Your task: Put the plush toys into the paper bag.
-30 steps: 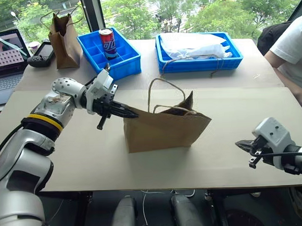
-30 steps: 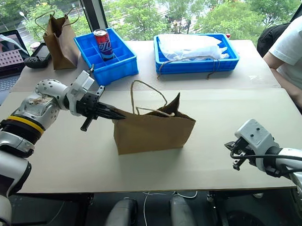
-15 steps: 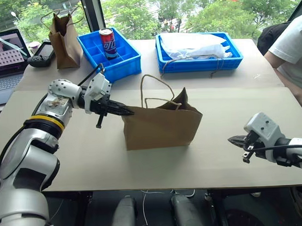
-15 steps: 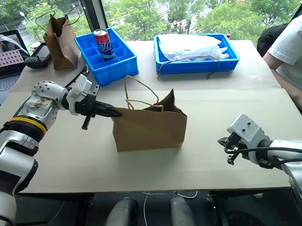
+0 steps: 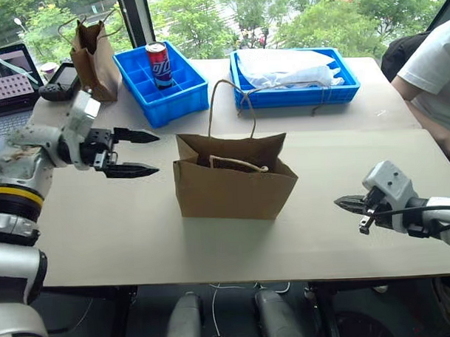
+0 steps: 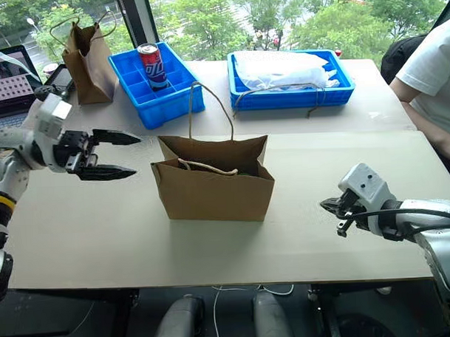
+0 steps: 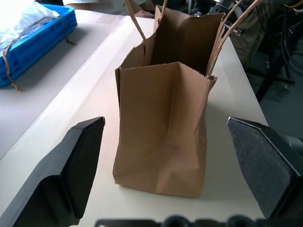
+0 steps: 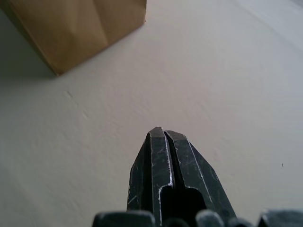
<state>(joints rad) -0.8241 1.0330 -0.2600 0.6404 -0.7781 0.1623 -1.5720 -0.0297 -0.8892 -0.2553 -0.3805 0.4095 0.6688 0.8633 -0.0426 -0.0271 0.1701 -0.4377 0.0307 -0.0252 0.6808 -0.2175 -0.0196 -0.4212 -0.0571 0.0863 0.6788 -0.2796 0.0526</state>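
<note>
While the bag [image 5: 235, 183] stands open-mouthed mid-table with no toys visible, the left gripper [image 5: 139, 152], fingers spread, sits nearer its end than the pressed-shut right gripper [image 5: 346, 204].

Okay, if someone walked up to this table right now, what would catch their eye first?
Probably the wide paper bag standing open mid-table, one twine handle arching up. To its left the left gripper hangs with fingers spread wide, pointing at it. Behind, a red soda can stands in a blue divided tray.
</note>
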